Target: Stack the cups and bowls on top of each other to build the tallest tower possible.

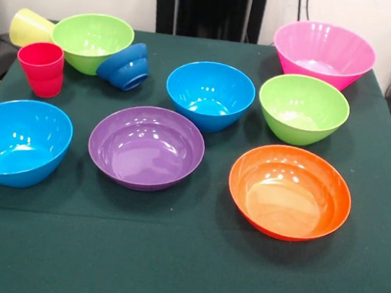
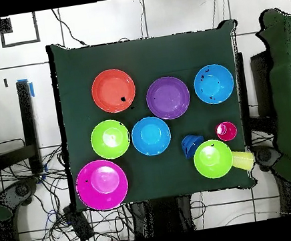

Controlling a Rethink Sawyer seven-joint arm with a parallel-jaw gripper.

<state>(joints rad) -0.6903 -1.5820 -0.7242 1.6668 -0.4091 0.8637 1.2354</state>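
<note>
All bowls and cups sit on the green table (image 1: 181,272); nothing is stacked. The red cup (image 1: 42,67) stands upright at the left. The yellow cup (image 1: 29,27) lies on its side behind it, against a lime green bowl (image 1: 91,40). The small dark blue bowl (image 1: 125,65) leans tilted against that green bowl. A light blue bowl (image 1: 210,94) is in the middle and another light blue bowl (image 1: 18,140) at the front left. The purple bowl (image 1: 146,146), orange bowl (image 1: 289,191), second lime green bowl (image 1: 302,108) and big pink bowl (image 1: 323,53) fill the rest. The gripper shows in neither view.
The robot's black pedestal (image 1: 211,7) stands behind the table's far edge. In the overhead view the table (image 2: 74,76) has cables on the floor near the pink bowl (image 2: 102,184), and dark furniture stands at both sides.
</note>
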